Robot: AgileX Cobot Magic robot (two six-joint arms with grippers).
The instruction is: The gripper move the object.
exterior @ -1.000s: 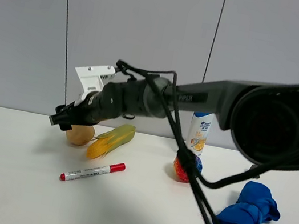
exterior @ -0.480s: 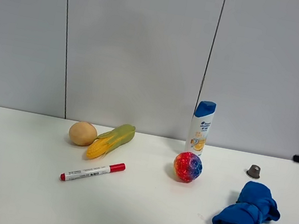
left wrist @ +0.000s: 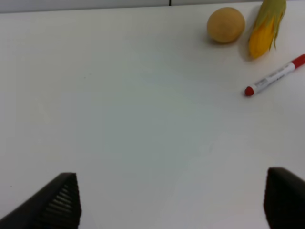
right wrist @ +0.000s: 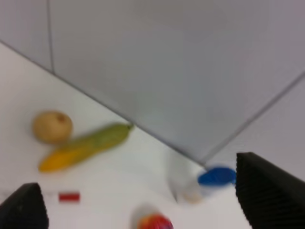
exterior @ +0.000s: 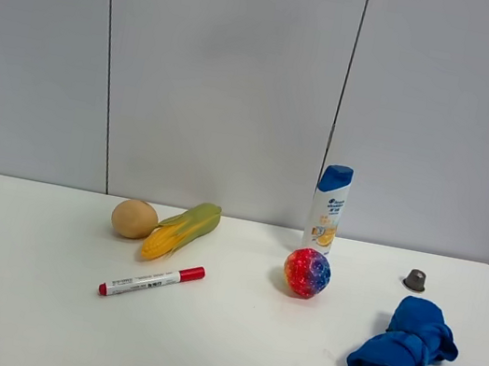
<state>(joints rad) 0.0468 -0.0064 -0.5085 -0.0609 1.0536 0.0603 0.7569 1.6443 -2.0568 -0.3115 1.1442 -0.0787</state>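
The tan-orange ball [exterior: 134,219] rests on the white table [exterior: 16,294] at the back left, close beside a toy corn cob [exterior: 181,230]. No arm shows in the exterior view. In the left wrist view the ball [left wrist: 226,25] lies far ahead of my left gripper [left wrist: 171,200], which is open and empty with its fingers [left wrist: 59,205] wide apart. The blurred right wrist view shows the ball [right wrist: 52,127] far below my right gripper [right wrist: 143,200], which is open and empty and raised high.
A red-capped marker [exterior: 151,281] lies in front of the corn. A red-and-blue speckled ball [exterior: 306,273] sits mid-table before a shampoo bottle [exterior: 328,209]. A rolled blue cloth [exterior: 402,351] and a small dark cap [exterior: 415,280] are at the right.
The black arm that reached over the tan ball has lifted up and out of the exterior view. The ball stays beside the corn, about where it was.
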